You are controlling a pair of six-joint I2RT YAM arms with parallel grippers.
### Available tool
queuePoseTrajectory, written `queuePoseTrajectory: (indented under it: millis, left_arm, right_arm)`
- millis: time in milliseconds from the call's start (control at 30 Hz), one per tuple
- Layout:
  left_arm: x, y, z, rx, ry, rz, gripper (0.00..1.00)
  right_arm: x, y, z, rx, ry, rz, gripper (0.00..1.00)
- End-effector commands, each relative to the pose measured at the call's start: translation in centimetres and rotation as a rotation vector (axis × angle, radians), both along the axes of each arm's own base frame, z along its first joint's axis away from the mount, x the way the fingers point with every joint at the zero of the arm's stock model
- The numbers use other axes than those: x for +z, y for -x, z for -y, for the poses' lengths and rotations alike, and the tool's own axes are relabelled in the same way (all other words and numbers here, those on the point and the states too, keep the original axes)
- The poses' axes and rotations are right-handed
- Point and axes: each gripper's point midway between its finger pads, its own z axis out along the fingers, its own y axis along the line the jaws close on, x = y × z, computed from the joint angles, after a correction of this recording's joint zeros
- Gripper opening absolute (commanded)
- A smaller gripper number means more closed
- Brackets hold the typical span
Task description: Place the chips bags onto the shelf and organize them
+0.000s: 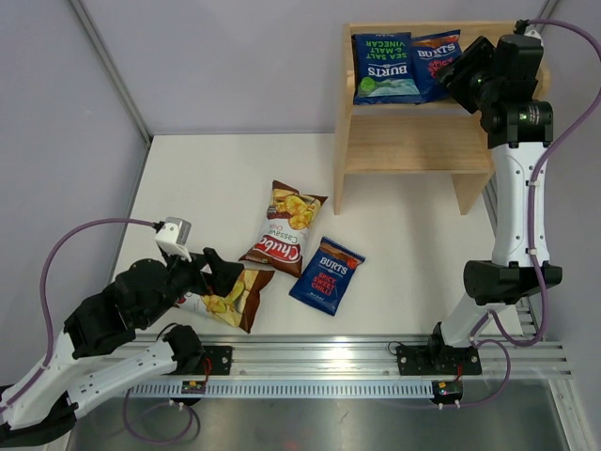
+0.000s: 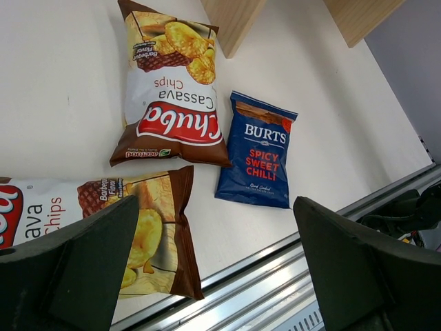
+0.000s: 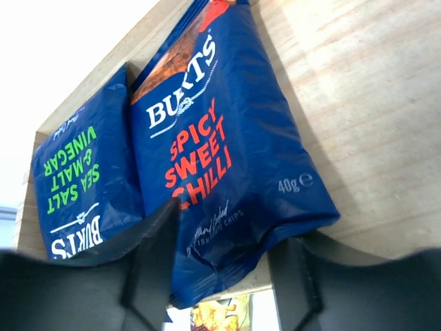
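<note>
On the top tier of the wooden shelf (image 1: 413, 141) lie two blue Burts bags, a green-lettered one (image 1: 383, 68) and a red-lettered one (image 1: 434, 58). My right gripper (image 1: 454, 75) is at the red-lettered bag (image 3: 220, 138), open, its fingers on either side of the bag's lower edge (image 3: 227, 238). Three bags lie on the table: a Chuba bag (image 1: 285, 224), a second Chuba bag (image 1: 228, 299) and a red-lettered Burts bag (image 1: 326, 274). My left gripper (image 1: 208, 267) hovers wide open over the end of the nearer Chuba bag (image 2: 148, 227), holding nothing (image 2: 220, 276).
The shelf's lower tier (image 1: 408, 160) holds nothing that I can see. An aluminium rail (image 1: 329, 357) runs along the table's near edge, just in front of the bags. Grey walls close in the left, back and right sides. The shelf's legs (image 2: 234, 21) stand beyond the bags.
</note>
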Motion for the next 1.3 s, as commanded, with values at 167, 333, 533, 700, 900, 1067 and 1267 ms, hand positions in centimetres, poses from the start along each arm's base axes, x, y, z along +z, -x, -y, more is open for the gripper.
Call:
queuePoseTrajectory:
  millis: [167,333,533,700,900,1067,1267]
  left_arm:
    - [-0.3,-1.0,0.9,0.011,-0.027,-0.001,0.99]
    - [-1.3,-1.3,2.6,-0.029,-0.039,-0.039,0.99]
    - [-4.7,-1.6,8.4,-0.170,-0.010,-0.131,0.99]
    - [-8.6,-1.8,12.9,-0.297,-0.094,-0.173,0.99]
    - [-11.7,-3.5,18.1,-0.398,-0.177,-0.226,0.99]
    - [-13.9,-6.6,20.5,-0.371,-0.247,-0.253,0.99]
    - [-16.2,-11.4,22.2,-0.341,-0.257,-0.324,0.90]
  right_arm:
    - [3.9,4.0,2.8,-0.104,0.126,0.056,0.74]
    - [5.6,6.2,2.8,-0.091,0.162,0.094,0.77]
    - [7.5,11.8,0.2,0.077,0.189,0.195,0.99]
    - [5.8,19.3,-4.2,0.338,0.164,0.271,0.99]
    - [-1.9,27.3,-9.7,0.673,0.015,0.313,0.99]
    - [-7.2,30.9,-10.6,0.742,-0.031,0.279,0.99]
    - [-9.5,33.4,-9.7,0.678,0.008,0.302,1.00]
